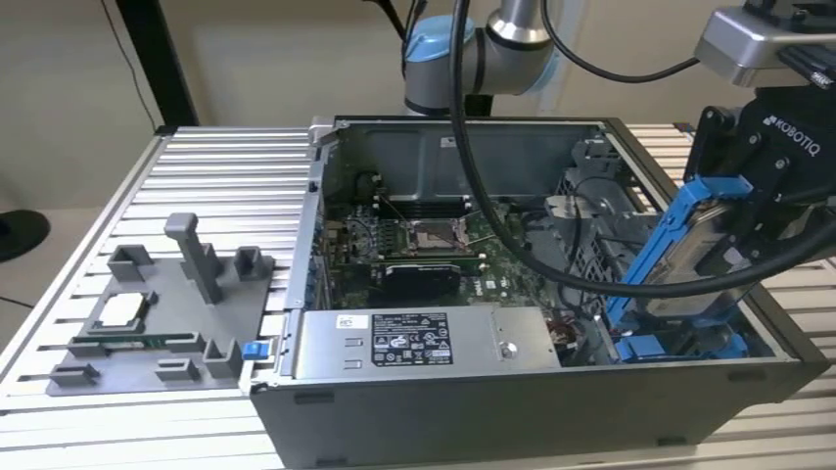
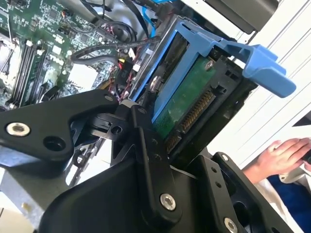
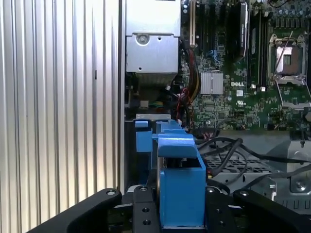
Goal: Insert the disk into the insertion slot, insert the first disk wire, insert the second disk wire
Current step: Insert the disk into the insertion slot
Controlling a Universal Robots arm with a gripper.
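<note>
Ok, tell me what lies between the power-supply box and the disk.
Exterior view: a tangle of red and black wires between the power-supply box and the disk.

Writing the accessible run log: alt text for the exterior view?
The gripper holds the disk tilted above the insertion slot, at the exterior view's right of an open computer case. A grey fixture tray lies on the slatted table beside it.

glossy blue plastic disk frame
</note>
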